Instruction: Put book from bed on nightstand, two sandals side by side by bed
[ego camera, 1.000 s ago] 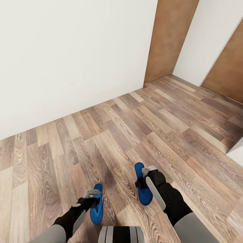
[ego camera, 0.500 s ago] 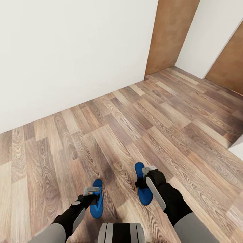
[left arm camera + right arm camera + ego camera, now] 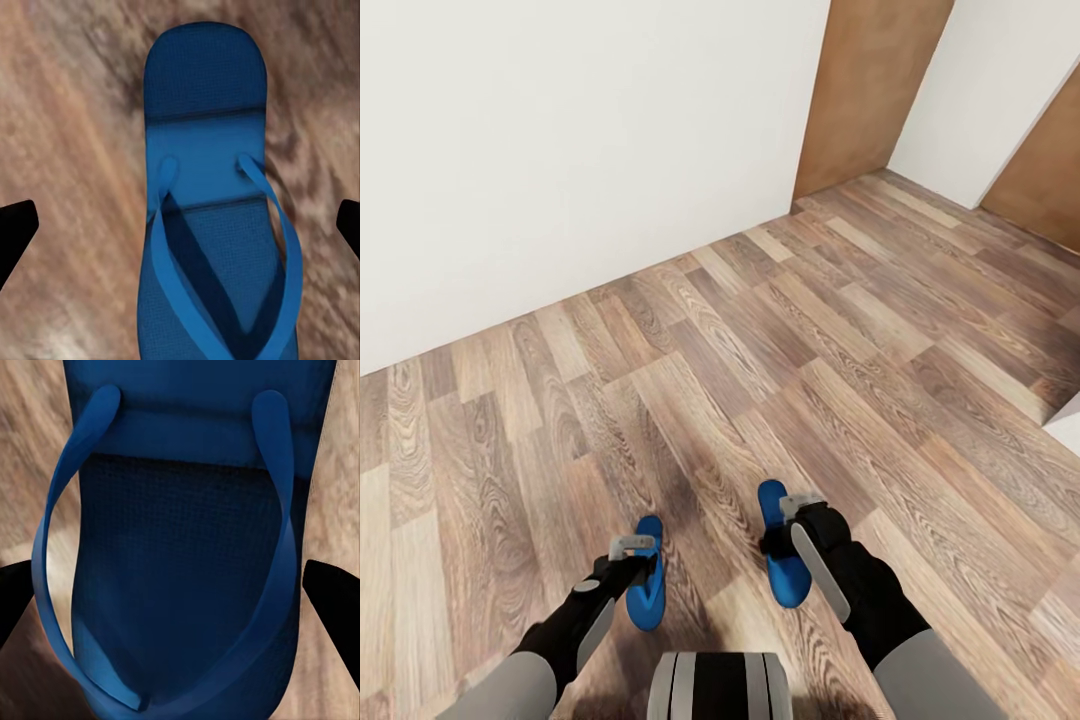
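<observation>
You are looking down over a light wood-plank floor that is running up to a plain white wall. A brown wooden door is standing in the far corner, and part of a second brown door is showing at the right edge. A small white corner of something is poking in at the right; you cannot tell what it is.

Both of your black-sleeved arms are reaching down in front of you. Your right hand is sitting over the right blue flip-flop sandal, and its wrist camera is showing the sandal close up between the two dark fingertips, which are standing apart on either side of it. Your left hand is sitting over the left blue flip-flop sandal. In its wrist camera that sandal is lying flat on the planks, straps up, with the dark fingertips spread wide and well clear of its edges, so this hand is released. The two sandals are near each other, roughly parallel, the right one a little farther forward.
</observation>
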